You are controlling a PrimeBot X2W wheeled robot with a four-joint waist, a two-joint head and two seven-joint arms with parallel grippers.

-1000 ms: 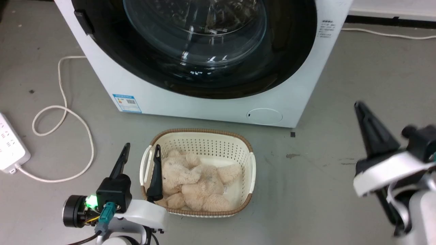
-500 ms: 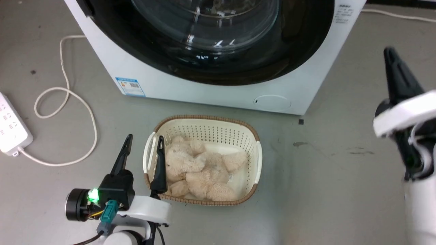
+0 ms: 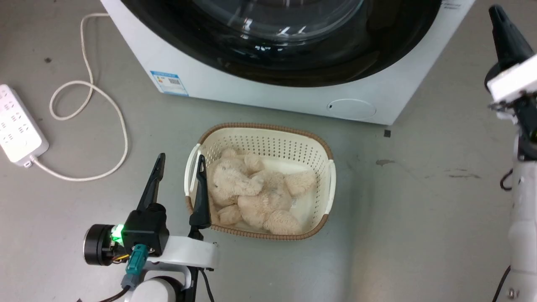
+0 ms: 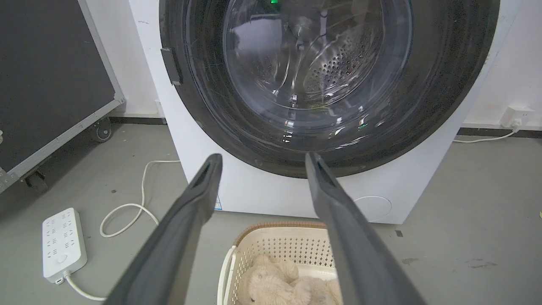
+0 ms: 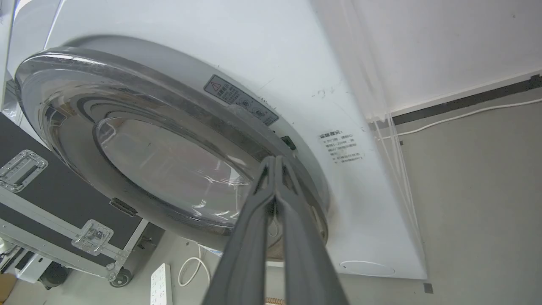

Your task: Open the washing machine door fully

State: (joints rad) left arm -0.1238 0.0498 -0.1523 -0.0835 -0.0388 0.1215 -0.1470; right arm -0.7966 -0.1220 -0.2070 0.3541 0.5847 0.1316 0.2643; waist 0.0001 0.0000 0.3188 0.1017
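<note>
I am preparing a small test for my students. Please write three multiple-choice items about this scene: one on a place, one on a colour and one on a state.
1. Where is the plush toy in relation to the laundry basket?
A. under it
B. inside it
C. beside it

2. What colour is the power strip?
A. black
B. blue
C. white

3. How do the left pincer and the right pincer stand?
A. left open, right shut
B. both open
C. left shut, right open

Answers:
1. B, as the toy lies within the basket's perforated walls.
2. C, as its body and cable are white.
3. A, as the left fingers stand well apart and the right fingers are pressed together with nothing between them.
</note>
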